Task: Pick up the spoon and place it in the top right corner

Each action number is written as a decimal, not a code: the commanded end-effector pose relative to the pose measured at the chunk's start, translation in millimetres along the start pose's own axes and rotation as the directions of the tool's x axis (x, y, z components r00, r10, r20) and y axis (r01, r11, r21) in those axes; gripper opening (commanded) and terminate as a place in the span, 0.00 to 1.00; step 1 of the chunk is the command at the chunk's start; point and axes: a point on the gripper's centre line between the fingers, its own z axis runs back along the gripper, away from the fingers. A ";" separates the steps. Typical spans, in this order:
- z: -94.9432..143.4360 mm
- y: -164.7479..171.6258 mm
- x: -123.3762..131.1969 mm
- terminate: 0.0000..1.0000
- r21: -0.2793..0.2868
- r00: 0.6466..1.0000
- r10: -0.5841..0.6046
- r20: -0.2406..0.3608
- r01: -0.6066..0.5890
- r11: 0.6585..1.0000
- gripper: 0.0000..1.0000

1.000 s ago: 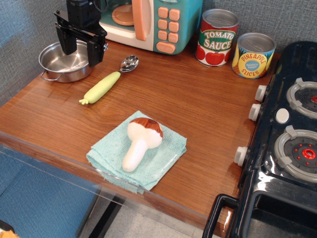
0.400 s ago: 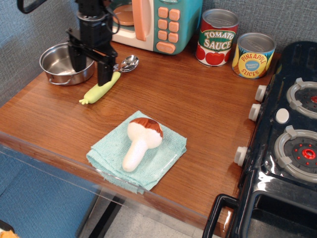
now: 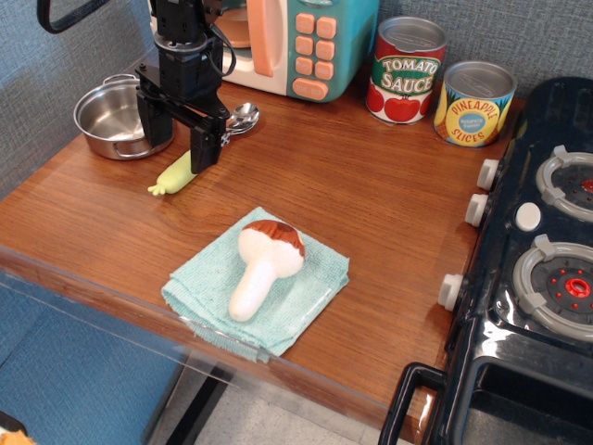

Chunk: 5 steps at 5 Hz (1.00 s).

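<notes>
The spoon lies on the wooden counter at the back left, its silver bowl [image 3: 244, 116] pointing at the toy microwave and the end of its pale yellow-green handle [image 3: 173, 175] showing below the gripper. My gripper [image 3: 181, 136] is open and low over the handle's middle, one finger on each side, hiding that part. I cannot tell if the fingers touch it. The top right corner [image 3: 408, 158] has bare reddish-brown wood in front of the cans.
A steel pot [image 3: 107, 113] stands just left of the gripper, and a teal toy microwave [image 3: 296, 42] behind it. A tomato sauce can [image 3: 406, 69] and a pineapple can [image 3: 474, 102] stand at the back right. A mushroom [image 3: 264, 260] lies on a teal cloth [image 3: 306, 292] at the front. A black stove [image 3: 547, 260] borders the right.
My gripper has moved right from above the pot and come down over the spoon's handle, staying open. The spoon has not moved.
</notes>
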 end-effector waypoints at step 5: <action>-9.2 11.1 10.9 0.00 -0.043 0.999 0.030 0.025 -0.029 0.999 0.00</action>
